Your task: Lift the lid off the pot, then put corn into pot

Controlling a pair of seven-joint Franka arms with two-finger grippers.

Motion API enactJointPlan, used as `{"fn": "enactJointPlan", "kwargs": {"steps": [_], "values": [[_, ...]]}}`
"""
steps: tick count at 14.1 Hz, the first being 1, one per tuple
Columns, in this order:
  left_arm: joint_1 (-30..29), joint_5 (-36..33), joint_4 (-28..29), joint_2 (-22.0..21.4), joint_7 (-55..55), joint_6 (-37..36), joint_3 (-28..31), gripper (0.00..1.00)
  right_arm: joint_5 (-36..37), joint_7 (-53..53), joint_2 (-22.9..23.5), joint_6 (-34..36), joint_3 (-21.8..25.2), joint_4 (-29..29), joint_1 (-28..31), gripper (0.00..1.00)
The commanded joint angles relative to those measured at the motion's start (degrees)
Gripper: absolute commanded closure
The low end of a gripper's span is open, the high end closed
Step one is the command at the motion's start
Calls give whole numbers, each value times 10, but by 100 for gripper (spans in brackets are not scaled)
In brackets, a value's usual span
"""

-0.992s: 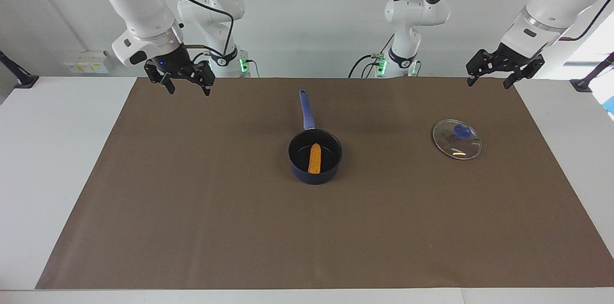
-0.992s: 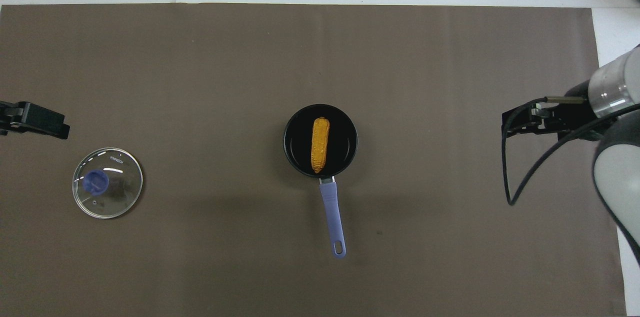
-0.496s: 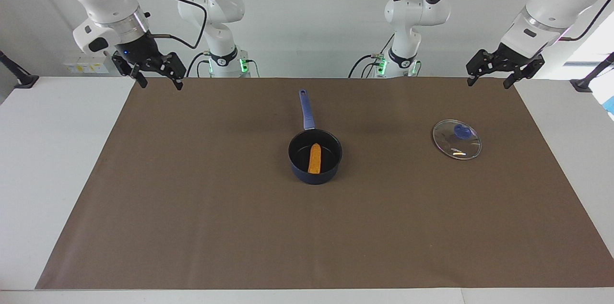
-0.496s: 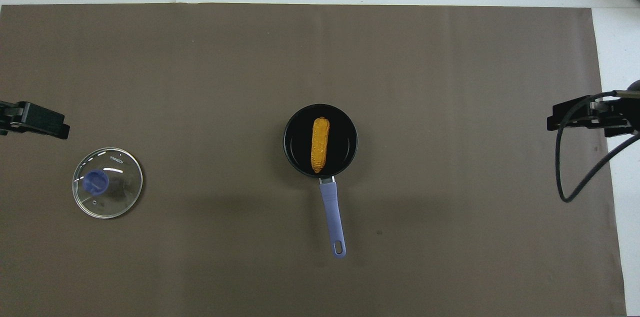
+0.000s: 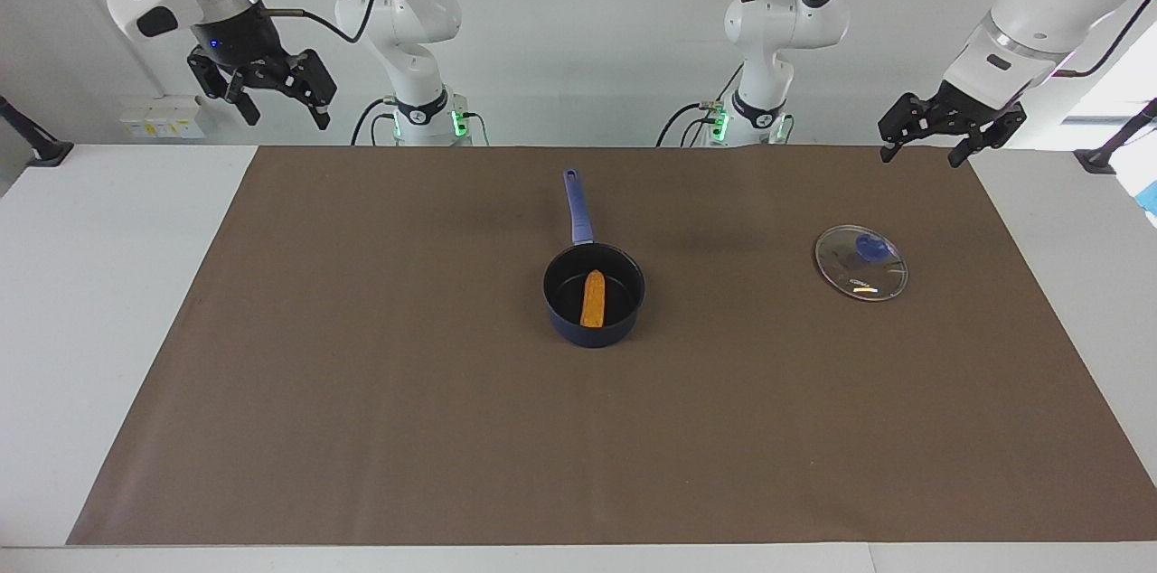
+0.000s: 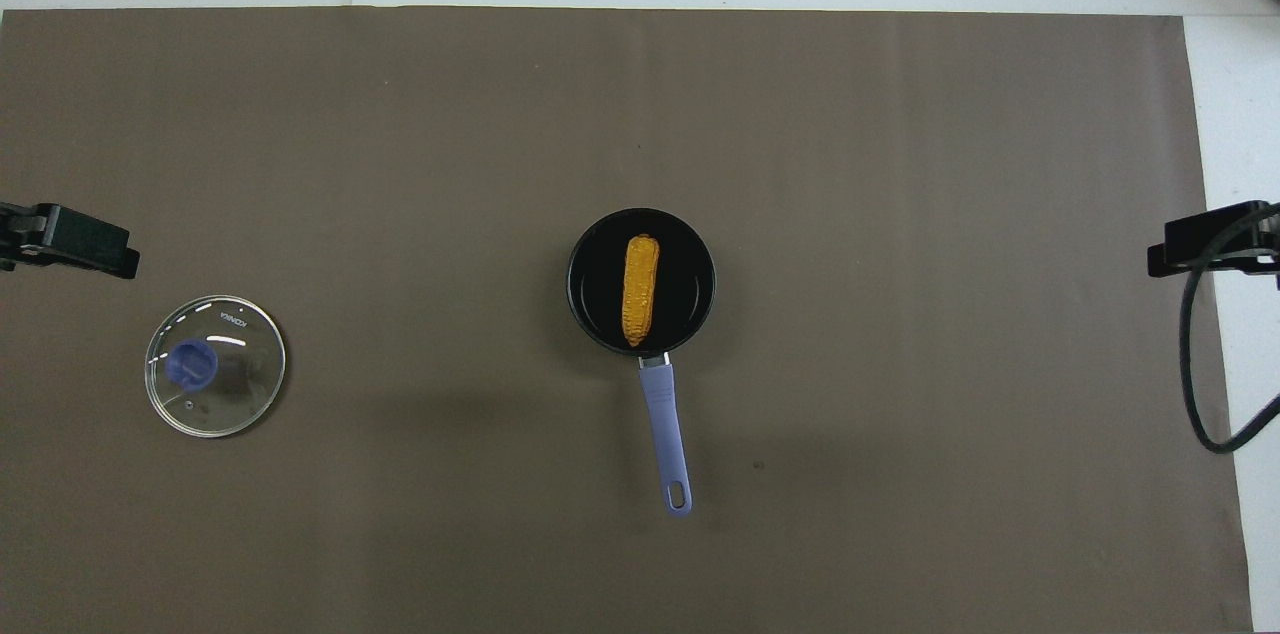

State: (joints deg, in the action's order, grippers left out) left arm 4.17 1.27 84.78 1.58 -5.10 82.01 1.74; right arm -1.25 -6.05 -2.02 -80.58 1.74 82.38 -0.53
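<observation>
The dark navy pot (image 5: 594, 290) (image 6: 641, 281) stands in the middle of the mat, its blue handle (image 5: 576, 206) pointing toward the robots. The orange-yellow corn (image 5: 593, 298) (image 6: 640, 289) lies inside it. The glass lid (image 5: 860, 262) (image 6: 215, 365) with its blue knob lies flat on the mat toward the left arm's end. My left gripper (image 5: 925, 147) hangs open and empty over the mat's edge near the lid. My right gripper (image 5: 282, 107) is raised high at the right arm's end, open and empty.
A brown mat (image 5: 362, 392) covers most of the white table (image 5: 99, 284). The two arm bases (image 5: 411, 117) stand at the robots' edge of the table. A black cable (image 6: 1200, 384) loops down from the right arm over the mat's edge.
The right arm has swung up and outward, away from the mat toward its own end of the table. The left arm, pot, corn and lid have not moved.
</observation>
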Motion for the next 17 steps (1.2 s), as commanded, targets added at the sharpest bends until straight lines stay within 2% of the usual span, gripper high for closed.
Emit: {"fn": "enactJointPlan", "kwargs": {"steps": [1, 4, 17], "values": [[-1, 7, -5, 1, -3, -10, 2, 0, 7, 21, -18, 1, -5, 12, 10, 0], [-1, 7, -6, 1, -3, -10, 2, 0, 28, 67, -21, -30, -5, 37, 8, 0], [-1, 7, -5, 1, -3, -10, 3, 0, 34, 66, -32, -26, -6, 52, 7, 0]]}}
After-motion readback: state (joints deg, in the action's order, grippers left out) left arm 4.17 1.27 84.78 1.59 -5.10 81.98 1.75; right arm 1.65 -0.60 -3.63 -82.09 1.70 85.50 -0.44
